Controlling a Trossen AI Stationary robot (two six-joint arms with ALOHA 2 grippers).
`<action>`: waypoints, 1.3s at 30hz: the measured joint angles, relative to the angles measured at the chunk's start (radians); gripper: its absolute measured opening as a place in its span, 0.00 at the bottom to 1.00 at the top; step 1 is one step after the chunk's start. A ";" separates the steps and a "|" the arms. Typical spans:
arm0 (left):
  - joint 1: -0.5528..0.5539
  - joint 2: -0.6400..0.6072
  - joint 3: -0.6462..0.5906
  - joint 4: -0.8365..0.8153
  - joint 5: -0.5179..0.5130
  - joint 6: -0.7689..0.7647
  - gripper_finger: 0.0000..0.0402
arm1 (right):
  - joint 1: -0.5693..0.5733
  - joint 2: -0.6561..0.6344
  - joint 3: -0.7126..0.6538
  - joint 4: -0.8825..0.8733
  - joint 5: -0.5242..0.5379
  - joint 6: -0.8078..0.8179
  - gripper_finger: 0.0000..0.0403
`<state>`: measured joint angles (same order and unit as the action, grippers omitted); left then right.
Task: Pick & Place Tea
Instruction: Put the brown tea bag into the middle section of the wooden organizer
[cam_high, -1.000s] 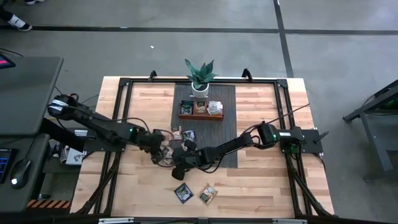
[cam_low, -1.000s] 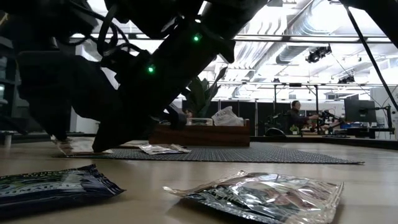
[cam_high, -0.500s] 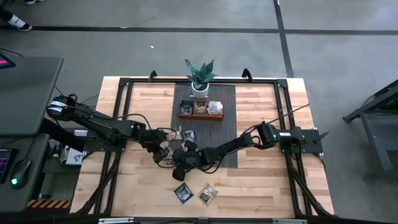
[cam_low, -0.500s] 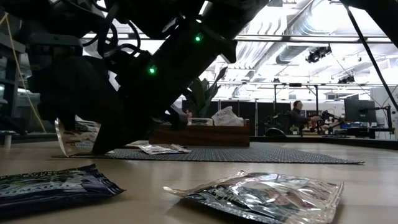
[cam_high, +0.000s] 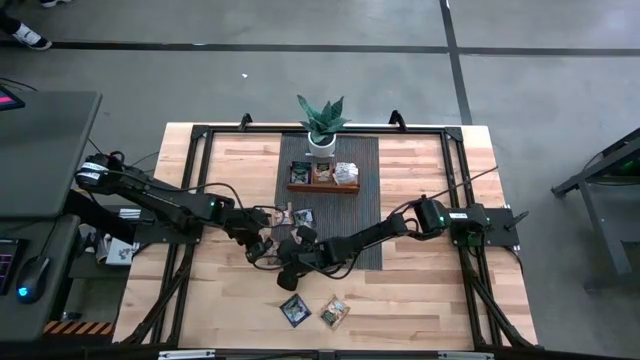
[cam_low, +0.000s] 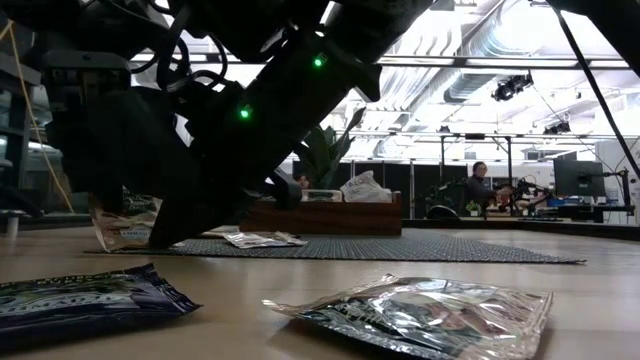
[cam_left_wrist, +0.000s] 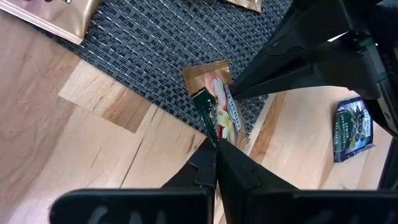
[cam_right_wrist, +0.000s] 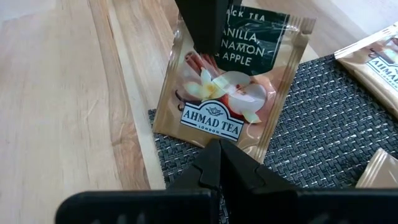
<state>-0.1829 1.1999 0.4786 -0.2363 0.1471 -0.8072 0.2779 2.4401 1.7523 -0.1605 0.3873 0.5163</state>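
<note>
A tan tea sachet (cam_right_wrist: 224, 93) with a dark green top stands on edge at the near left corner of the dark woven mat (cam_right_wrist: 323, 130). It also shows in the left wrist view (cam_left_wrist: 219, 102) and the low view (cam_low: 125, 225). My left gripper (cam_left_wrist: 216, 144) is shut on its top. My right gripper (cam_right_wrist: 217, 144), shut, sits low against its printed face. More sachets lie on the mat (cam_high: 300, 215) and near the front edge (cam_high: 295, 310). My left gripper pinches the sachet's dark green top edge (cam_left_wrist: 207, 121) between its two fingers, coming from above and pointing down. The sachet stands tilted below the fingers, its lower edge (cam_right_wrist: 186, 132) on the mat's rim. My right gripper's shut fingertips (cam_left_wrist: 239, 90) meet the lower part of the sachet's printed face (cam_right_wrist: 214, 135), coming low from the table's right side. They pinch nothing.
The brown wooden tray (cam_high: 322, 185) and a potted plant (cam_high: 322, 125) stand at the mat's far end. A dark sachet (cam_low: 85, 300) and a silvery one (cam_low: 420, 315) lie on bare wood near the front edge. Both arms cross close together at mid-table.
The tan sachet has gone from lying almost flat to standing on its lower edge. My left gripper has barely moved and has closed on the sachet's top. My right gripper has stayed put.
</note>
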 joint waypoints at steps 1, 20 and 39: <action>0.000 0.000 0.000 0.000 -0.002 0.003 0.01 | 0.000 0.000 0.000 0.000 0.000 0.000 0.00; 0.000 0.000 0.014 -0.021 -0.020 0.049 0.00 | 0.036 -0.168 -0.003 -0.123 0.036 -0.101 0.16; 0.014 0.000 0.475 -0.430 -0.240 0.679 0.00 | 0.195 -0.238 -0.002 -0.796 0.360 0.469 0.08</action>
<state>-0.1684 1.1999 0.9534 -0.6666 -0.0928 -0.1283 0.4725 2.2024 1.7508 -0.9566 0.7473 0.9855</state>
